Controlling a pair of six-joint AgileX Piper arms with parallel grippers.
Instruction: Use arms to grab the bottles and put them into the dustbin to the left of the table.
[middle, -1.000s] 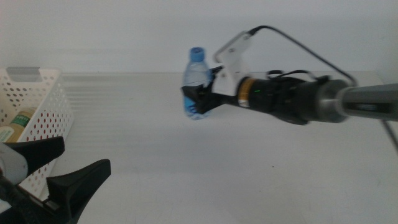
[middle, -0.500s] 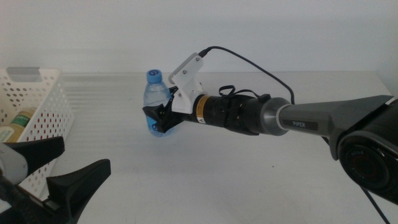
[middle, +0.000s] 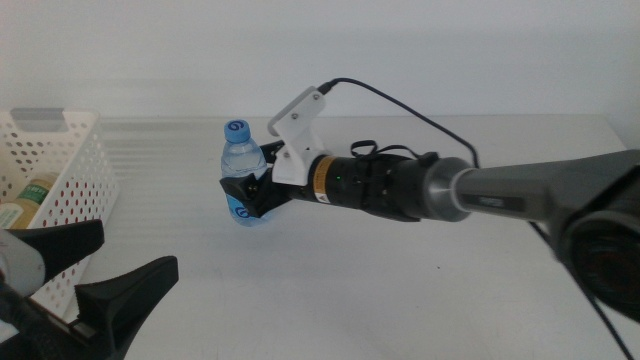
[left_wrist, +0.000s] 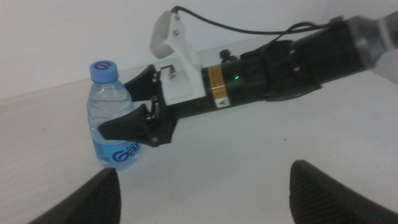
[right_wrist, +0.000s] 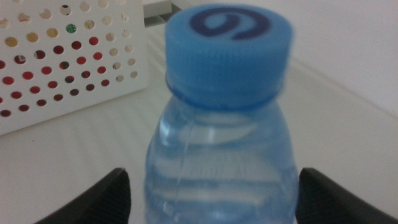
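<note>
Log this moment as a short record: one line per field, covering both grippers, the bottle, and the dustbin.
right gripper: part open around the water bottle, out over the table
water bottle: upright, blue cap on
left gripper: open, waiting near the picture's bottom edge in the middle view
dustbin: at the table's left, a yellowish bottle already inside

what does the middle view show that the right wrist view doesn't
Only the middle view: the whole right arm, the open left gripper waiting at the near edge, and a yellowish bottle inside the dustbin.
Only the right wrist view: the cap's logo close up.
Both: the water bottle in the right gripper, and the dustbin.
</note>
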